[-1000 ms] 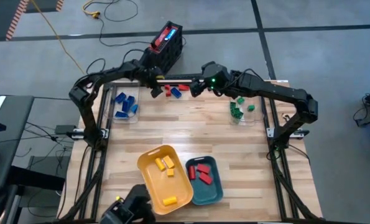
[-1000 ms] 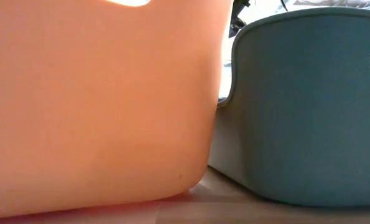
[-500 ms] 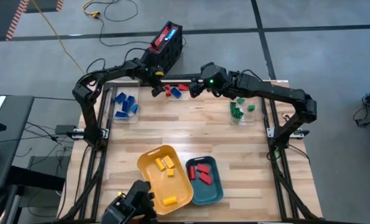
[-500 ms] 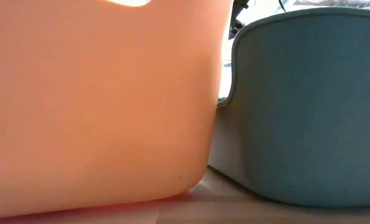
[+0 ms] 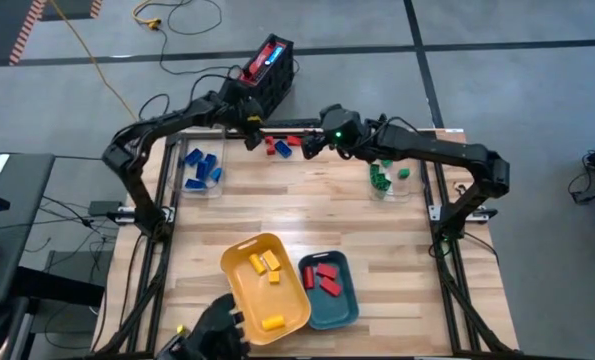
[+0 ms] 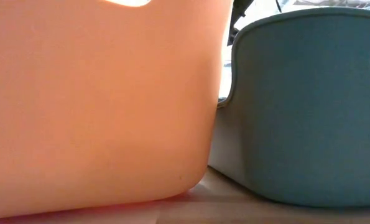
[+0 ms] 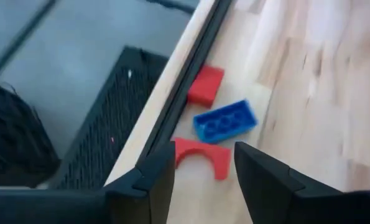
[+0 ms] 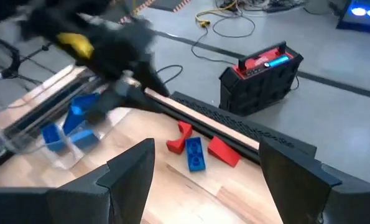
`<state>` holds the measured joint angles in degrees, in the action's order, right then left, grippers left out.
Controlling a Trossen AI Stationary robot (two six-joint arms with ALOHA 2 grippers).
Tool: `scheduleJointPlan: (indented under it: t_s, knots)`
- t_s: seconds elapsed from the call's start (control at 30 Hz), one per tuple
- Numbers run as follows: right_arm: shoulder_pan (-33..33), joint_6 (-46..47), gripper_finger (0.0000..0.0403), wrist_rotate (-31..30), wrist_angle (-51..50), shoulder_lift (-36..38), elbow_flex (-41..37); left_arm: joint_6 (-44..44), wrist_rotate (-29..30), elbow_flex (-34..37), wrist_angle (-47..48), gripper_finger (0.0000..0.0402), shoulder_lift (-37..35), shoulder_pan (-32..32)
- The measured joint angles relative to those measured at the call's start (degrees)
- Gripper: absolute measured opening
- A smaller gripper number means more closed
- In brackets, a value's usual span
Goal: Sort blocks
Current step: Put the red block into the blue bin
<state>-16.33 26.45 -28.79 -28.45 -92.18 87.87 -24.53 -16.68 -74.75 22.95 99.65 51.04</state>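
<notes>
A: Why are the left gripper's (image 7: 203, 171) fingers (image 7: 157, 180) apart above that red arched block (image 7: 200, 155)?

B: Not to pinch it, I'd judge: they're rising away from it; nothing is clamped yet.

A: And beyond the arch?

B: A blue block (image 7: 225, 121) just past it, then a red block (image 7: 205, 85), along the desk (image 7: 309, 81) edge. The right gripper (image 8: 200, 171) waits nearby, fingers spread, empty.

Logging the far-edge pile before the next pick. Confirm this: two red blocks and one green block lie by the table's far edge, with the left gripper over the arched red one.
One thing is wrong: the middle block is blue, not green, as the left wrist view shows. The rest holds: two red blocks, the wedge and the arched one, lie by the far edge, and the left gripper is over the arched one.
</notes>
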Motion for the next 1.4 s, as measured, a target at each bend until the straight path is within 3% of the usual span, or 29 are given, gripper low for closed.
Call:
scheduleJointPlan:
  t_s: [0.1, 0.2, 0.27, 0.33, 0.5, 0.73, 0.9, 1.1, 1.27, 1.4]
  knots:
    - [-0.3, 2.3, 0.0303, 0.0, 1.8, 0.0, -3.2, 3.1, 0.3, 6.1, -8.4, 0.0142, -5.2, -0.9]
    - [0.0, 3.3, 0.0303, 0.0, 1.3, 0.0, -4.1, 5.8, 1.3, 16.2, -25.7, 0.0126, -9.5, -1.0]
    - [0.9, 3.5, 0.0303, 0.1, 1.4, 0.0, -4.1, 6.1, 2.2, 21.9, -37.2, 0.0119, -10.1, -0.6]
    - [1.6, 3.8, 0.0303, 0.3, 1.9, 0.0, -4.1, 4.1, 1.8, 24.8, -43.0, 0.0115, -9.8, 0.0]
    - [1.7, 5.5, 0.0303, 2.4, 3.9, 0.0, -3.5, 1.7, -3.5, 24.9, -43.1, 0.0115, -5.7, 1.5]
    - [-3.6, -1.0, 0.0302, 12.2, 6.1, -4.2, -3.1, 13.0, -7.6, 25.7, -41.3, 0.0105, -9.0, 2.2]
    - [-5.4, -9.8, 0.0302, 14.3, 20.3, -11.5, -6.1, 14.5, -4.1, 32.7, -41.9, 0.0089, -15.2, 0.8]
    - [-3.7, -6.9, 0.0301, 20.2, 40.6, -16.1, -14.5, 20.8, 1.2, 39.5, -40.7, 0.0082, -28.0, -1.7]
    - [-1.3, -2.7, 0.0301, 11.7, 46.2, -18.4, -19.2, 21.0, 7.1, 42.2, -34.0, 0.0082, -36.9, -5.4]
    - [-1.0, -1.2, 0.0301, 11.5, 45.9, -19.7, -19.1, 21.1, 7.5, 42.2, -29.2, 0.0082, -40.2, -7.1]
